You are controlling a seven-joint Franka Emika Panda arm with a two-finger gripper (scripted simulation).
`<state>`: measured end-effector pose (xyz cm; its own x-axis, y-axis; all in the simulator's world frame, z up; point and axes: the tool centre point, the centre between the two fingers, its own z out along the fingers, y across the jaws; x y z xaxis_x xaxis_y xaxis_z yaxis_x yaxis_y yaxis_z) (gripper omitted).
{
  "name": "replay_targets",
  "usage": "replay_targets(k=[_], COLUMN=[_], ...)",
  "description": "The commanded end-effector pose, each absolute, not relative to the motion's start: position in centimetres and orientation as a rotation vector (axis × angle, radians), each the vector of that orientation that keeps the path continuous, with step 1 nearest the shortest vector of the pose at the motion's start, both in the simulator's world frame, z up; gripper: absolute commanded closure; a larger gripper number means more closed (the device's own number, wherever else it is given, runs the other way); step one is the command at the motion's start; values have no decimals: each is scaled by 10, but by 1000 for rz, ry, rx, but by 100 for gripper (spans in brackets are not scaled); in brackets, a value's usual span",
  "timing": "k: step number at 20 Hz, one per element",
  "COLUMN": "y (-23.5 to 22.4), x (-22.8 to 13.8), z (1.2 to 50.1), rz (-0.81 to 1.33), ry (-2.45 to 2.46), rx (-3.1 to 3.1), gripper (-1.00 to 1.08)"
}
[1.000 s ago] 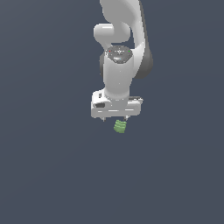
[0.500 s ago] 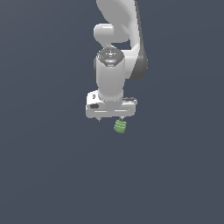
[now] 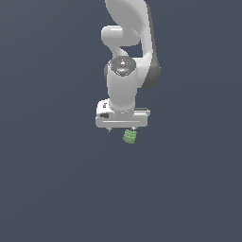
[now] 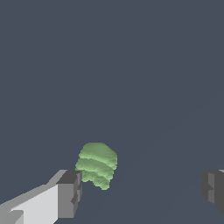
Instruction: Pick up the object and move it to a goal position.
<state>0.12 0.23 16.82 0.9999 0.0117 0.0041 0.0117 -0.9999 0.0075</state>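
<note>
The gripper (image 4: pixel 142 192) stands with its jaws spread wide and nothing held between them. In the wrist view the two dark fingertips (image 4: pixel 70 192) sit far apart, with open gap across most of the space between. The green ribbed piece (image 4: pixel 97 165) lies on the plain dark surface (image 4: pixel 131 65) just beside one fingertip, far from the other, so it is well off the middle of the gap. Whether it touches that fingertip is hard to tell; it looks very close, perhaps just clear.

In the exterior view the white arm (image 3: pixel 124 85) points straight down, and the green ribbed piece (image 3: pixel 130 137) shows just under the gripper (image 3: pixel 122 128), toward the end of the hand on the exterior view's right.

The piece is small and stubby, much smaller than the hand, so it is probably light. Its ridged sides should give the pads some purchase, though the rounded shape could let it roll or squirt sideways if pressed off-centre. It looks stiff rather than soft, but that is a guess from its shape. The best hold is likely across the ribbed middle, with the jaws centred over it first, then lowered so the pads meet its sides squarely and not just its upper edge.
</note>
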Motion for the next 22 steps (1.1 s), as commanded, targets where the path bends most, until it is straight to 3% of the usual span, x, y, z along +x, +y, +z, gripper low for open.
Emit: replay_targets(k=[1, 22], y=[7, 46], x=[-2, -39], z=[161, 92], rz=[6, 0], ry=[-27, -503], rx=[3135, 3101], gripper=[-92, -92])
